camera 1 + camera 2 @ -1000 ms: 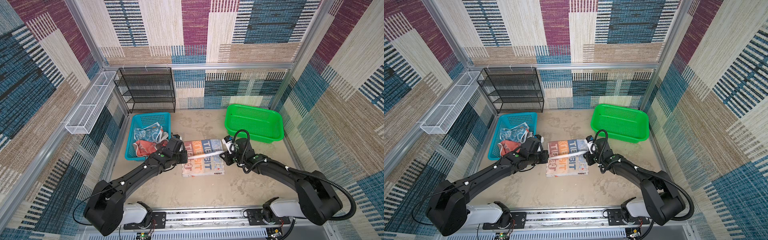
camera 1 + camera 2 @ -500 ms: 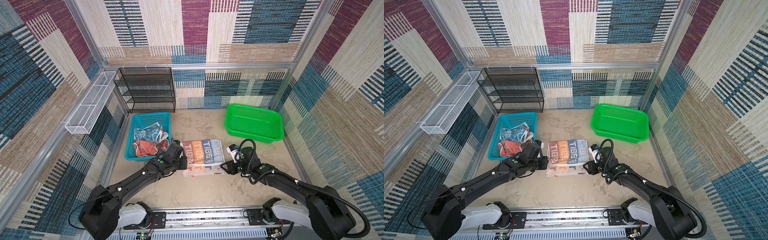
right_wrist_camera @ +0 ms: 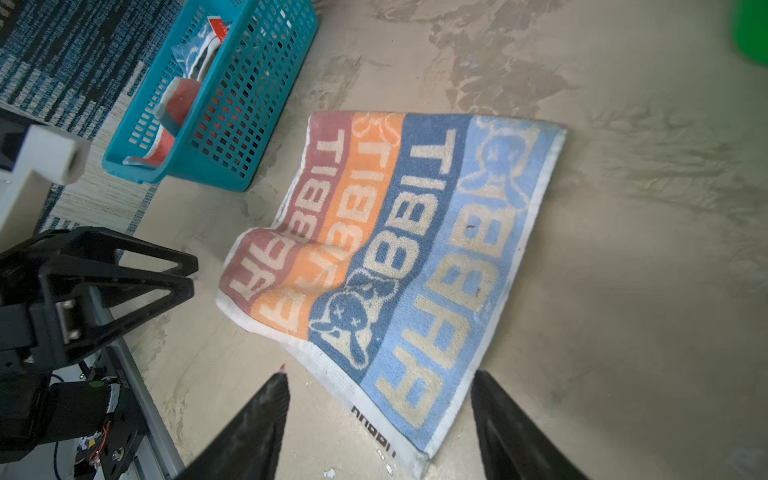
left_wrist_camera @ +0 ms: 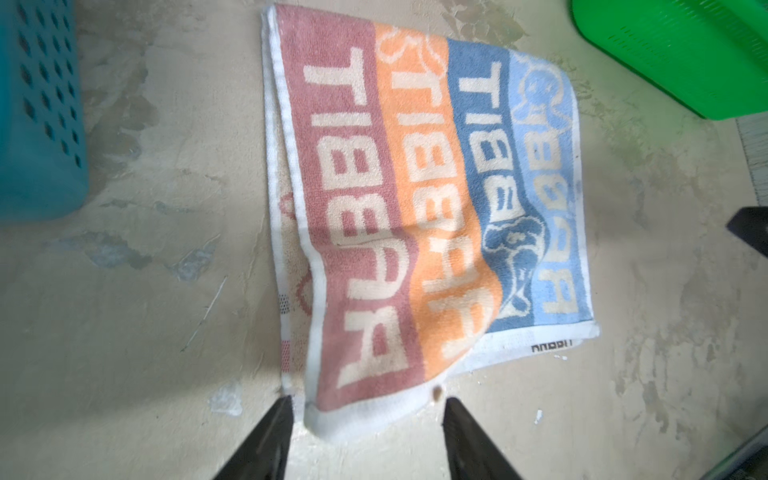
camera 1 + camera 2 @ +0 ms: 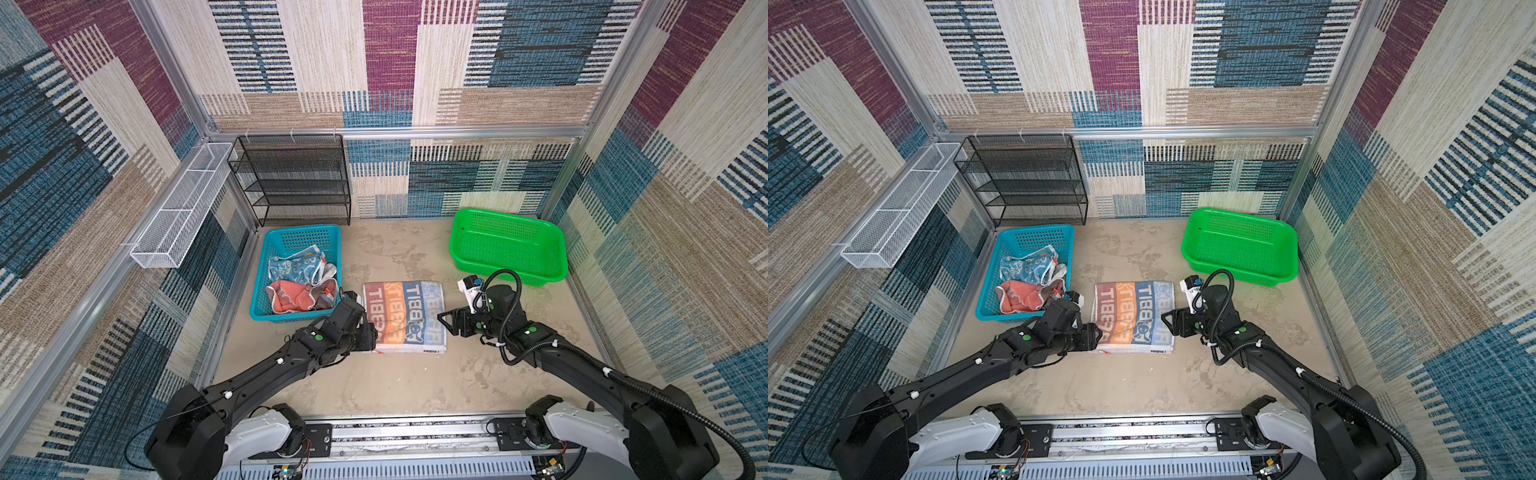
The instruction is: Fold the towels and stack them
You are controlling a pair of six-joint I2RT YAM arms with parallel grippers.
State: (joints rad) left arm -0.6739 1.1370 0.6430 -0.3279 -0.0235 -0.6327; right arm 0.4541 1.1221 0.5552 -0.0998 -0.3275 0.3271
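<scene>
The lettered towel [image 5: 405, 318] lay folded on the middle of the worktop [image 5: 415, 382], its pink, orange and blue stripes facing up, between the blue basket [image 5: 259, 286] and the green basket [image 5: 498, 270], touching neither. In the left wrist view its upper layer [image 4: 428, 208] sat slightly askew, leaving a white strip of the lower layer showing along one side.

The left tool [image 5: 370, 336] sat low at the towel's near left corner. Its jaws were spread apart, and the white hem lay loose between the fingers [image 4: 274, 432], gripped by neither. The right tool [image 5: 442, 320] stood just beside the towel's right edge, jaws likewise parted and holding nothing. The wrist view there showed the fingers [image 3: 257, 415] wide on either side of the hem.

Two more towels sat crumpled in the blue basket: the blue rabbit towel [image 5: 297, 266] toward the back and the coral towel [image 5: 291, 295] in front of it. A black wire shelf [image 5: 295, 183] stood against the back wall.
</scene>
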